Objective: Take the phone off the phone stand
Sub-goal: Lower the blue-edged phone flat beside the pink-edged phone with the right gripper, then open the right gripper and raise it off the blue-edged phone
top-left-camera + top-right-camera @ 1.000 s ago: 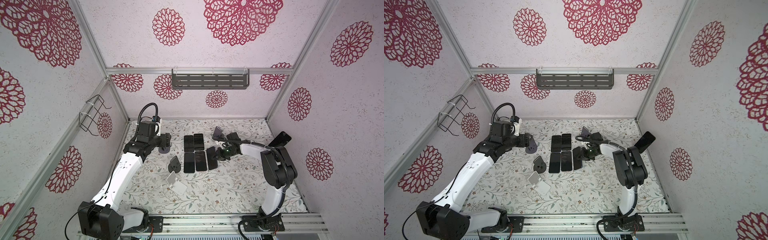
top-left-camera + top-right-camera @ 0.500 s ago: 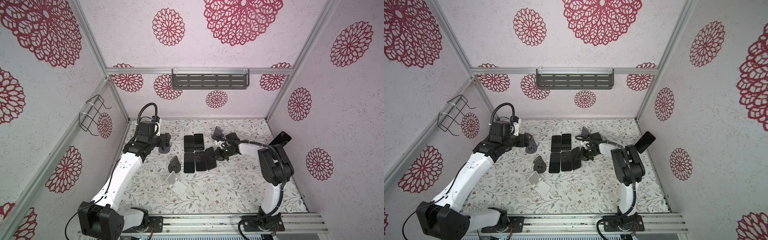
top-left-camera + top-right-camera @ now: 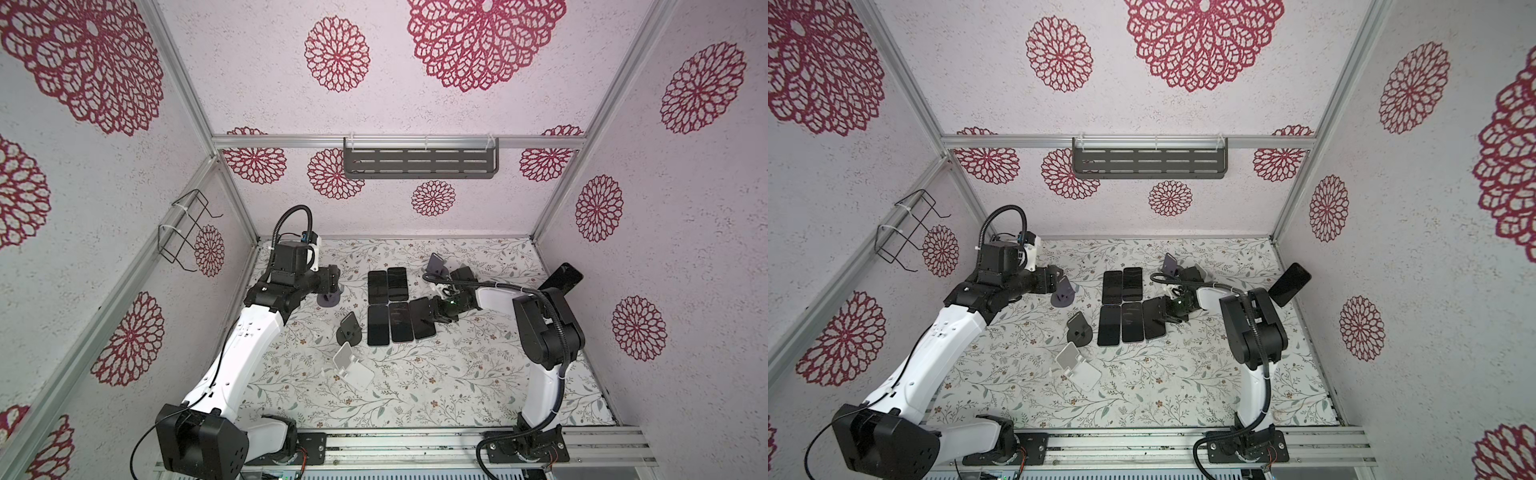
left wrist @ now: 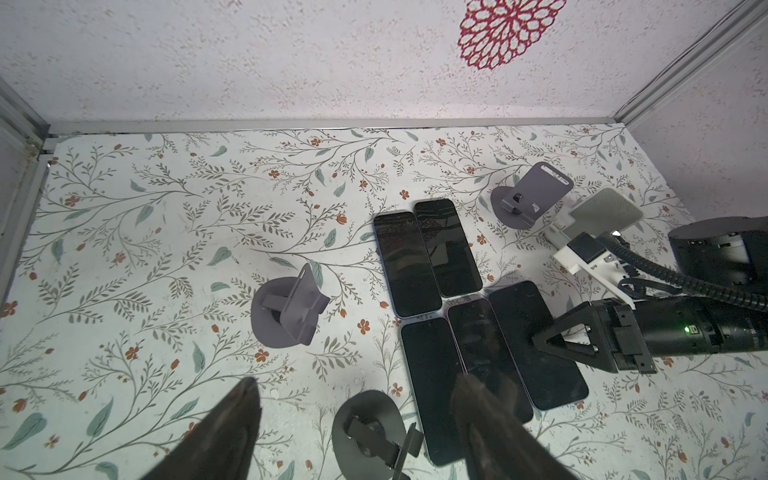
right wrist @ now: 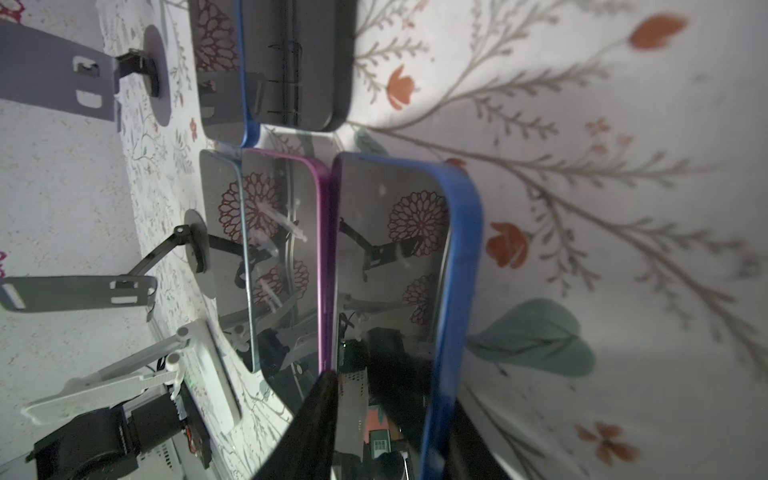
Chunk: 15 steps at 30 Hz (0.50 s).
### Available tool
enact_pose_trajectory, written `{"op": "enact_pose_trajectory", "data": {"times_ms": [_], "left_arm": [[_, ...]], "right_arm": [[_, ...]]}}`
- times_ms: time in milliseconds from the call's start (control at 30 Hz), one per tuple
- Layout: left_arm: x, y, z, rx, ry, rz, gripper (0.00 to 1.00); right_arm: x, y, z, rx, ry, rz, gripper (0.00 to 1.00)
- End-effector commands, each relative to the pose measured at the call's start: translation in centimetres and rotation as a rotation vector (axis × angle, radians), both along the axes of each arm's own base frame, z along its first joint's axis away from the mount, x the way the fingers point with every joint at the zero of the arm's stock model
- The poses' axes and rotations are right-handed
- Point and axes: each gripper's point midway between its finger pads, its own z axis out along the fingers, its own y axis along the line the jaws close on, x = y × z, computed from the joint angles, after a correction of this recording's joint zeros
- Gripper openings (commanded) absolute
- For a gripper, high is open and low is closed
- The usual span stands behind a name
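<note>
- Lying flat on the floral table (image 3: 457,374) are five phones with dark screens, two in a back pair and three in a nearer row, edges touching or nearly so.
- The blue-edged phone (image 3: 422,318) ends that nearer row on the right-arm side, slightly askew, beside a pink-edged phone (image 5: 282,232).
- Another phone, the propped phone (image 3: 563,280), stands tilted near the right wall. Its stand is mostly hidden behind the right arm's elbow.
- Stands with no phone on them: a grey-purple stand (image 3: 329,297), a black stand (image 3: 348,328), a white stand (image 3: 351,368), a purple stand (image 4: 528,197) at the back, and next to it a padded stand (image 4: 604,212).
- A slotted grey shelf (image 3: 419,164) hangs on the back wall and a wire basket (image 3: 185,232) on the left wall.
- A small white mark on the left arm's dark link is too small to read.
- The right gripper (image 3: 432,316) lies low and turned sideways at the blue-edged phone's end. Its fingers are apart, one over the screen and one past the blue rim; I cannot tell whether they touch it. The elbow is raised and the forearm reaches across toward the middle.
- The left gripper (image 4: 355,386) is held high over the table with its fingers wide apart and nothing in them. The arm stretches to the back left.
</note>
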Motion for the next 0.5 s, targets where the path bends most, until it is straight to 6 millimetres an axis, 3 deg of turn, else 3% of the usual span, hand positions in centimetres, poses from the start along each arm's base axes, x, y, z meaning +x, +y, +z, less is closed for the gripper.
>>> {"op": "enact_pose_trajectory", "data": {"times_ms": [0,133,467], "left_arm": [[0.0,0.2,1.2,-0.001,-0.045,-0.010,0.77],[-0.1,0.3,1.2,0.001,-0.047,-0.007,0.77],[-0.2,0.4,1.4,0.006,-0.057,-0.007,0.77]], "right_arm": [[0.3,-0.6,0.4,-0.050,-0.053,-0.010,0.47],[0.3,-0.8,0.8,-0.053,-0.069,-0.023,0.54],[-0.6,-2.0,1.0,-0.087,-0.086,-0.073,0.60]]}}
